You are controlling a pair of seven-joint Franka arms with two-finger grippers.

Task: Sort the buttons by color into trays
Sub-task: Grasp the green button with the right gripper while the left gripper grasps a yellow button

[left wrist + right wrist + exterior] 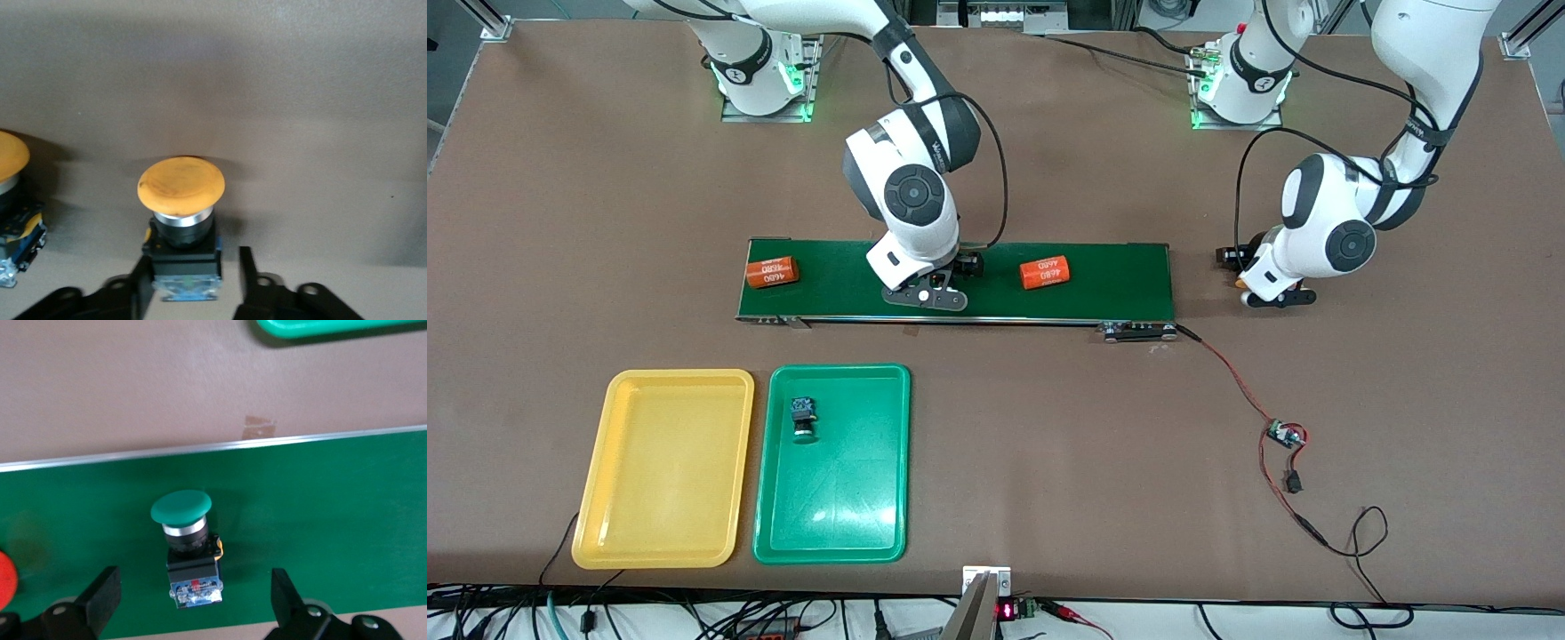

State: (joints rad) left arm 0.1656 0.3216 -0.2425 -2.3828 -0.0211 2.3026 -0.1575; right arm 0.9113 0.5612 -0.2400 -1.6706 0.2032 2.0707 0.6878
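**Buttons: one sorted, two grabs lined up**

Buttons first: we count one already lying in the green tray (831,462), the button (804,416) sitting in the half nearer the belt. The yellow tray (665,468) beside it has nothing in it yet.

The right gripper (193,603) is down over the belt (960,280), between the two orange cylinders (772,272) (1044,272). Its fingers are spread wide, one on each side of a green button (187,547) that lies on the belt, neither touching it. So we read this as lined up for a pick, not yet gripping.

The left gripper (193,287) is low on the bare table (1049,133), just off the belt's end toward the left arm's side. Its fingers have a yellow button (181,220) between them; one finger (137,287) looks pressed against the body, the other stands a little off, so we'd call it closing on the button, not a firm pinch yet. A second yellow button (12,200) sits just beside it.

Next up, as we see it: the left needs to finish its squeeze on the dark body below the cap, lift straight, and carry a long way across to the yellow tray. The right needs to close on the green one and drop it in the green tray, without the arms crossing paths.
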